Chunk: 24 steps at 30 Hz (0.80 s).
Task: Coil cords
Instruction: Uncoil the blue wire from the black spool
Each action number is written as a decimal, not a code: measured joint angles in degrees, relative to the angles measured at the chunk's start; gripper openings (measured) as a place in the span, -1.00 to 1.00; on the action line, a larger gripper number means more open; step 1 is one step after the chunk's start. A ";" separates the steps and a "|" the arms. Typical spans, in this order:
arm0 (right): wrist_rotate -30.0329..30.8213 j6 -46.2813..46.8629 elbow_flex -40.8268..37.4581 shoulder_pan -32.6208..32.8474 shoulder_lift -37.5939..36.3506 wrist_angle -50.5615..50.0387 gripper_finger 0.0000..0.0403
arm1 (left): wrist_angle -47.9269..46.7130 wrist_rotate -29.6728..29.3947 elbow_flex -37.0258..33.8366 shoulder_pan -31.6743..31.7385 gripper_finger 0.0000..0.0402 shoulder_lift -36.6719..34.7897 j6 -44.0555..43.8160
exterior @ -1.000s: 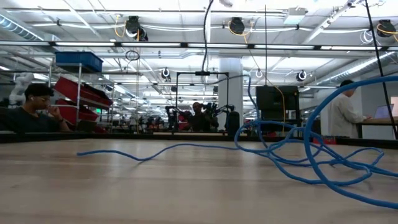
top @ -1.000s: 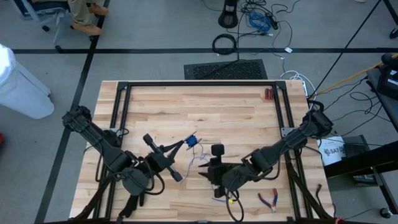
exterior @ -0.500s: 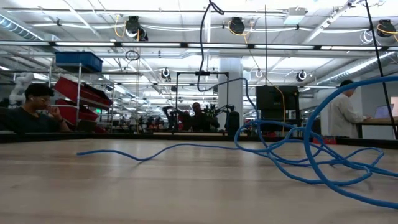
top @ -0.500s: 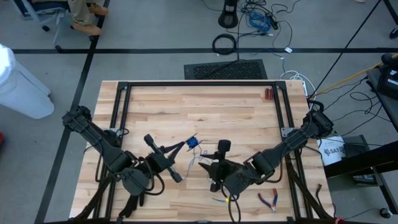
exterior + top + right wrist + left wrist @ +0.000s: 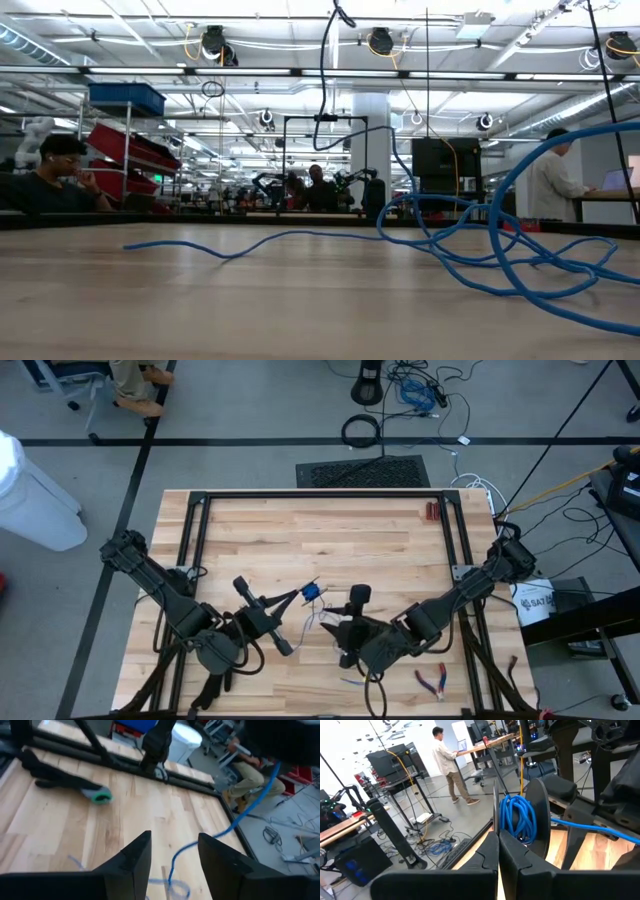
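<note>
A: Cord (image 5: 312, 592) sits mid-table (image 5: 330, 530), partly wound: a blue bundle in the left gripper (image 5: 498, 851), fingers pressed together on it, with a loose tail trailing toward the right arm.

B: Right gripper (image 5: 171, 861)?

A: Spread, empty, hovering well above the slack near the table's front. Looks like a regrip between wraps.

B: Next move?

A: My guess: the right gripper pinches the tail and lays another loop on the bundle while the left holds steady. Pliers (image 5: 432, 681) lie aside.
</note>
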 joint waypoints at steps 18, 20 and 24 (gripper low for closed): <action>0.28 3.66 0.00 -0.85 0.00 -2.10 -0.25 | -0.02 0.57 0.01 0.00 -1.00 0.00 0.02; 0.31 3.45 0.00 -0.83 0.00 -1.77 -0.25 | -0.01 0.57 0.00 0.00 -1.00 0.00 0.02; 0.29 2.82 0.01 -0.81 0.00 -0.31 -0.25 | -0.02 0.57 0.00 0.00 -1.00 0.00 0.02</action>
